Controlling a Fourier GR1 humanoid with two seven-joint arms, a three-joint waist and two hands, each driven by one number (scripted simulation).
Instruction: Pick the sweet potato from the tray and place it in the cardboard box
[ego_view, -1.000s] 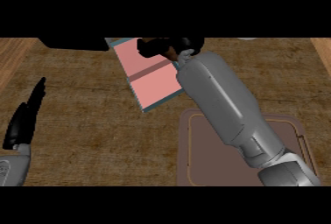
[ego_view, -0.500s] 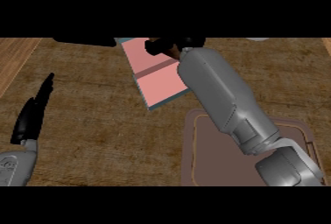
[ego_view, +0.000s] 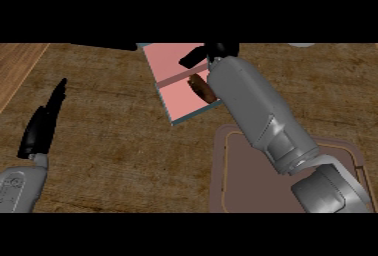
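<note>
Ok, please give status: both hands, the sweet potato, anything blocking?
Left hand open, resting at left. Right hand over the pink cardboard box, grip unclear. Sweet potato in box, half hidden by right forearm. Nothing else in the way.

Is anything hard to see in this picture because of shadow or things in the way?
Head view: the right forearm covers part of the sweet potato and the pink cardboard box; the right hand is dark, cut by the top edge; lighting is even, without glare.

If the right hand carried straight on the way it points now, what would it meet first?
Little shows ahead. The right hand points toward the top edge, over the pink cardboard box's far end; the sweet potato lies behind it beside the forearm. Nothing shows before the edge, though depth is unclear.
</note>
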